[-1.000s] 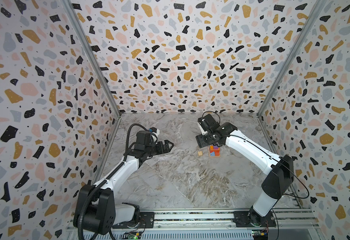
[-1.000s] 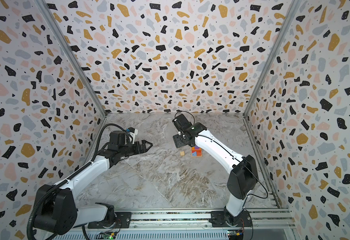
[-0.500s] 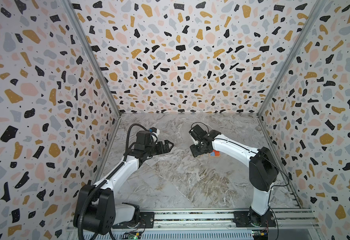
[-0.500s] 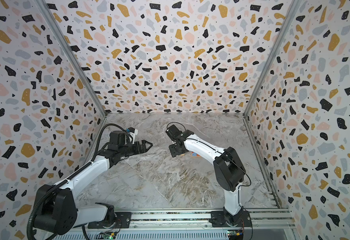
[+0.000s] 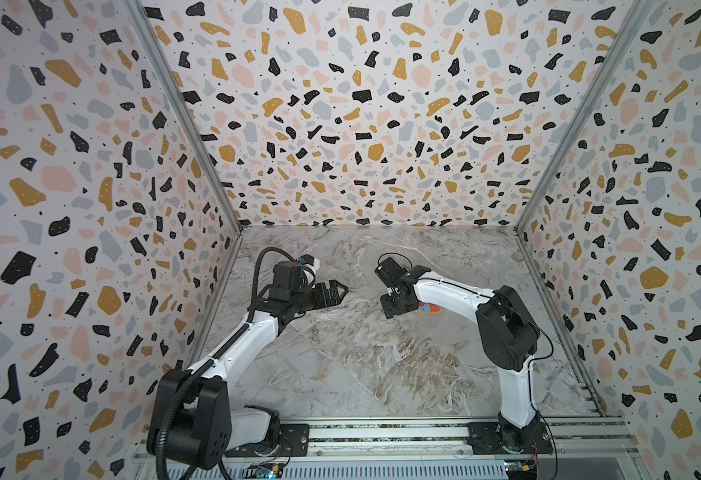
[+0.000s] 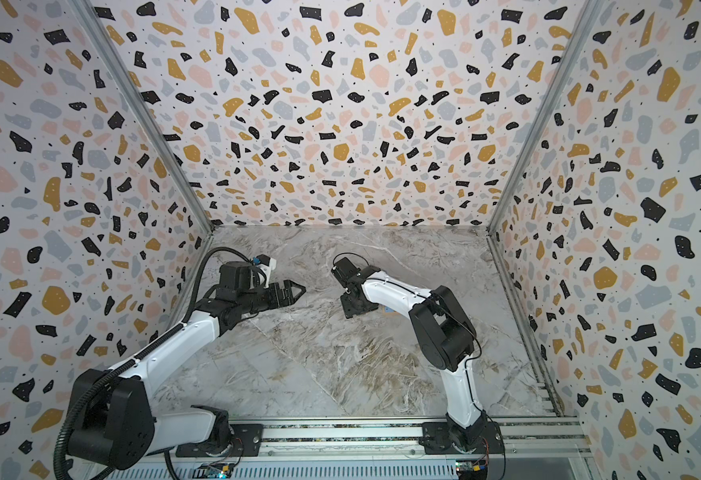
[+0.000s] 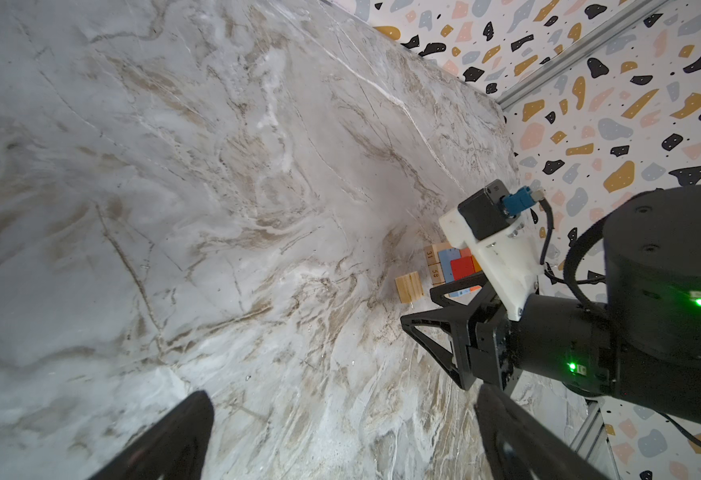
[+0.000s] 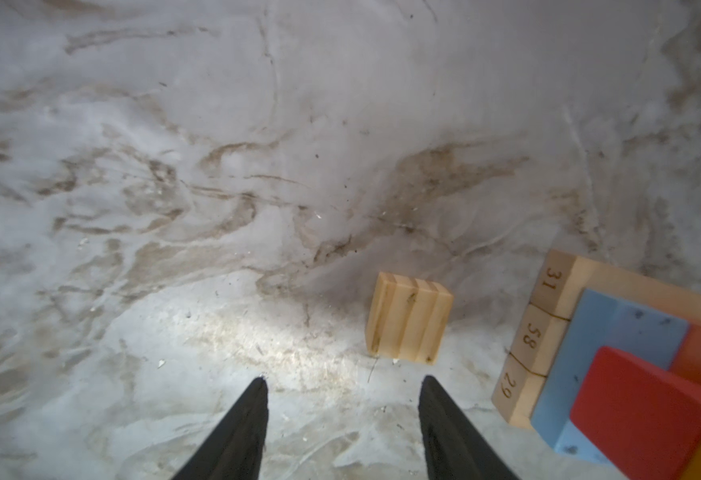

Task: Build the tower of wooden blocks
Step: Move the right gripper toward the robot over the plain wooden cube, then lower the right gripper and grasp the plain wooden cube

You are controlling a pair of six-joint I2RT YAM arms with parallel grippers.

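Observation:
The tower (image 8: 614, 374) is a low stack: tan bars marked 31, 58 and 29 at the base, with light blue, red and orange blocks on top. It also shows in the left wrist view as the tower (image 7: 452, 264) and, half hidden by the right arm, in a top view as the tower (image 5: 429, 308). One loose tan cube (image 8: 409, 318) lies on the table beside it, just beyond one fingertip. My right gripper (image 8: 344, 379) is open and empty, low over the table; in both top views the right gripper (image 5: 396, 305) hides the cube. My left gripper (image 7: 344, 436) is open and empty, far to the left.
Marble tabletop (image 5: 361, 353) enclosed by terrazzo-patterned walls (image 5: 361, 145) on three sides. The right arm's elbow (image 5: 506, 328) stands raised at the right. A metal rail (image 5: 382, 432) runs along the front edge.
My right gripper came down and toward the front, from high above the tan cube to low beside it, and its jaws narrowed. The left arm stayed put.

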